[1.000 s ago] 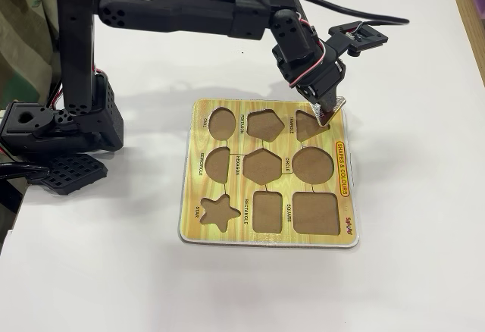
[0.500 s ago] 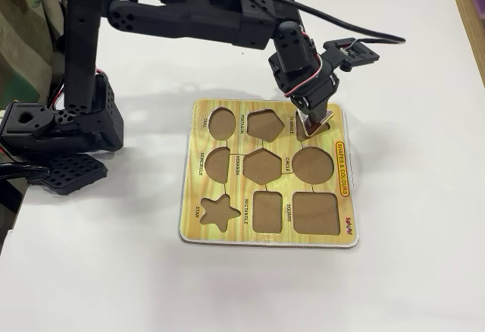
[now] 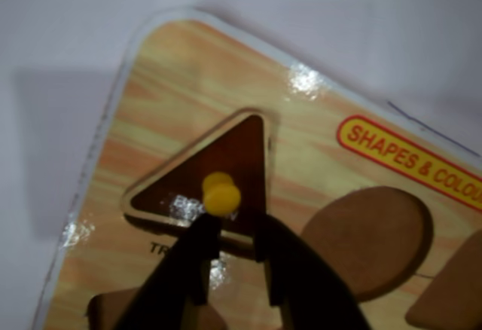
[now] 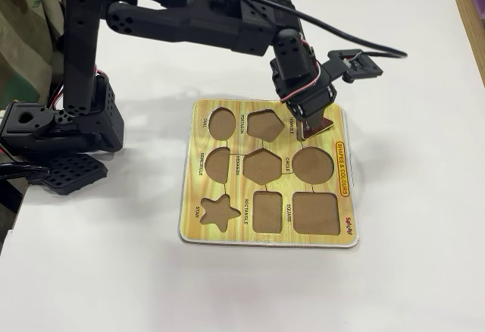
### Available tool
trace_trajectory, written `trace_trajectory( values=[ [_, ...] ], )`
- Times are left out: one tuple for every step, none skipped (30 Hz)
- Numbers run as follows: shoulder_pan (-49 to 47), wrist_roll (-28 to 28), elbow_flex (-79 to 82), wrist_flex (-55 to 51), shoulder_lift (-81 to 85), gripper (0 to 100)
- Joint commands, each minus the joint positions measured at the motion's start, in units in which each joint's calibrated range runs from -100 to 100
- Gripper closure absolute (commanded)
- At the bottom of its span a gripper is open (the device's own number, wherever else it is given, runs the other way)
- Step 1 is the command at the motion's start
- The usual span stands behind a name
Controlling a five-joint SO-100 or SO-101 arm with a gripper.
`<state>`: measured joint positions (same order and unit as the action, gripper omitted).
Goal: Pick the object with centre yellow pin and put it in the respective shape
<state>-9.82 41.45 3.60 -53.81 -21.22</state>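
A dark brown triangle piece (image 3: pixel 226 164) with a yellow centre pin (image 3: pixel 221 194) lies in the triangle recess of the wooden shape board (image 3: pixel 173 81). My gripper (image 3: pixel 235 228) comes in from the bottom edge. Its two black fingers stand slightly apart just short of the pin, the left fingertip (image 3: pixel 205 228) right below it, and neither closes on it. In the fixed view my gripper (image 4: pixel 307 129) hangs over the board's (image 4: pixel 198 230) top right recess, where the triangle piece (image 4: pixel 323 125) shows partly behind the fingers.
The board's other recesses are bare: circle (image 4: pixel 313 165), pentagon (image 4: pixel 265 125), hexagon (image 4: pixel 263 167), star (image 4: pixel 218 212), square (image 4: pixel 314 212) and more. The arm's base (image 4: pixel 61 135) stands left of the board. White table lies all round it.
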Motion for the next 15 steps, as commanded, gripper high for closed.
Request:
trace_trajectory(
  values=[
    [2.11,-0.08,-0.72,-0.29,1.81,94],
    [2.5,-0.23,-0.72,-0.29,1.81,94],
    [2.79,-0.28,-0.72,-0.38,1.89,94],
    [2.89,-0.28,-0.63,-0.38,1.89,94],
    [2.89,-0.23,-0.09,-0.38,1.97,94],
    [2.99,0.24,0.9,-0.21,2.06,94],
    [2.99,0.34,1.71,-0.03,2.14,94],
    [2.99,0.4,2.43,-0.03,2.14,94],
    [2.99,0.4,2.88,-0.21,2.31,94],
    [2.99,0.4,3.6,-0.21,3.06,94],
    [2.99,0.4,4.59,-0.21,3.81,94],
    [2.99,0.4,5.67,0.05,4.48,94],
    [2.99,0.45,6.83,0.31,5.32,94],
    [2.99,0.45,8.09,0.4,6.24,94],
    [2.99,0.5,8.99,0.4,7.08,94]
  ],
)
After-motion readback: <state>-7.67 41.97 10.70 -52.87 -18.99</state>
